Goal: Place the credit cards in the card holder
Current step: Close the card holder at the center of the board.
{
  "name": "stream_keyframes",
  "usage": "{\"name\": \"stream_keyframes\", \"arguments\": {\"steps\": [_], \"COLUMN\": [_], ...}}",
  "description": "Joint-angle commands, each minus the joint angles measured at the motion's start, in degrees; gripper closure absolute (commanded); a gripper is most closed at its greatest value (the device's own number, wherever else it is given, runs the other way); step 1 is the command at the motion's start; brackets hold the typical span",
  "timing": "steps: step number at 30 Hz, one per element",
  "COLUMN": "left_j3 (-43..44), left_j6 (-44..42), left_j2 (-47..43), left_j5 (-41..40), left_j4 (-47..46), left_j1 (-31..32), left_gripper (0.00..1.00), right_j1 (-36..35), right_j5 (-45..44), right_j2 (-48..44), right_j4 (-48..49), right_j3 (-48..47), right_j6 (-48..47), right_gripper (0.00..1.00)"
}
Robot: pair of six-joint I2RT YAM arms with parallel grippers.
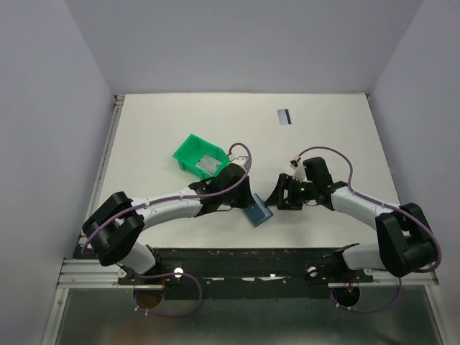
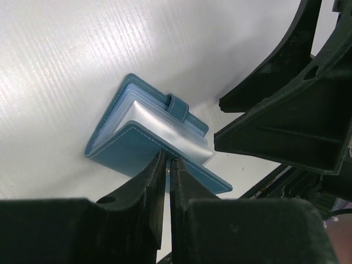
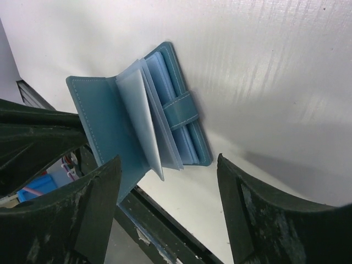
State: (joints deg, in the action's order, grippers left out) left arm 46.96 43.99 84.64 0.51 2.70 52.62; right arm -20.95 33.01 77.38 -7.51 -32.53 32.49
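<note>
The slate-blue card holder (image 1: 259, 213) lies open on the table between the arms, its clear sleeves fanned out (image 3: 144, 113). My left gripper (image 2: 168, 163) is shut on the edge of its raised front cover (image 2: 137, 149); it also shows in the top view (image 1: 246, 203). My right gripper (image 3: 168, 206) is open and empty, just right of the holder and a little above the table, and shows in the top view (image 1: 276, 198). One credit card (image 1: 284, 116), grey-white with a dark stripe, lies near the far edge of the table. A second grey-white card (image 1: 209, 164) lies in the green bin.
The green plastic bin (image 1: 188, 152) stands just behind my left arm's wrist. The black rail (image 1: 244, 259) of the arm mounts runs along the near table edge, close below the holder. Grey walls enclose the table on three sides.
</note>
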Motion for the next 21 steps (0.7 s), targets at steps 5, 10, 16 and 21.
{"name": "stream_keyframes", "arguments": {"steps": [5,10,16,21], "left_j3": [2.0,0.68,-3.09,-7.75], "left_j6": [-1.45,-1.18,0.04,2.59], "left_j2": [9.48,11.86,12.48,12.83], "left_j5": [2.74,2.56,2.21,2.74], "left_j4": [-1.38,-1.91,-4.0,-7.79], "left_j1": [0.2,0.2,0.2,0.2], "left_gripper": [0.8,0.81,0.82,0.84], "right_j1": [-0.23,-0.23,-0.23,-0.41], "right_j5": [1.52,3.55,4.42,5.66], "right_j2": [-1.62,0.65,6.37,9.53], "right_j4": [4.95,9.44,11.81,13.48], "right_j3": [4.31,6.17,5.82,6.17], "right_j6": [2.58,3.28,4.33,5.74], "right_gripper": [0.17,0.16,0.16,0.16]}}
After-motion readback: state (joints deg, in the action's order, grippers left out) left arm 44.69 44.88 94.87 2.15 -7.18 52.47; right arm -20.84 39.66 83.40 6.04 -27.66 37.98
